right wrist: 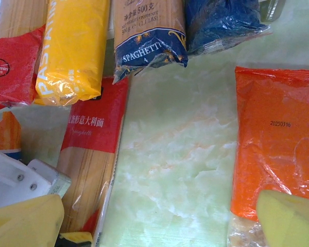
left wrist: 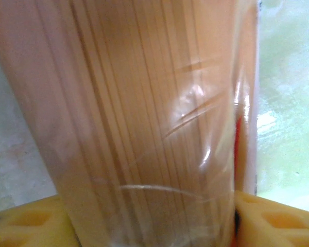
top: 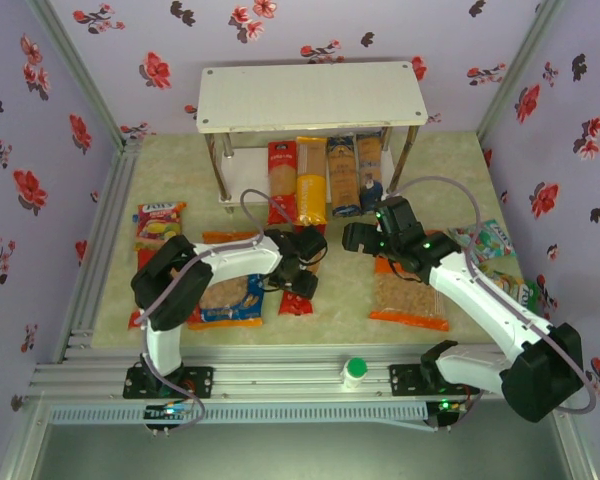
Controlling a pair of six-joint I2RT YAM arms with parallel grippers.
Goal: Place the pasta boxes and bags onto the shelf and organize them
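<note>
Spaghetti packs point(top: 311, 185): four lie on the shelf point(top: 312, 97) lower tier. Fifth, red pack point(left wrist: 144, 128), sits between my left fingers point(left wrist: 26, 224); cannot tell if pinched. Right fingers point(right wrist: 291, 216) spread, empty. Bags point(top: 410, 298) unshelved.

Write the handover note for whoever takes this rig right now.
Left hand: astride the last red spaghetti pack on the table; grip unclear.
Right hand: open, empty.
Done: four spaghetti packs on the shelf, lower tier.
To do: shelve that pack, then the orange bag, blue bag and partly hidden red bag.
</note>
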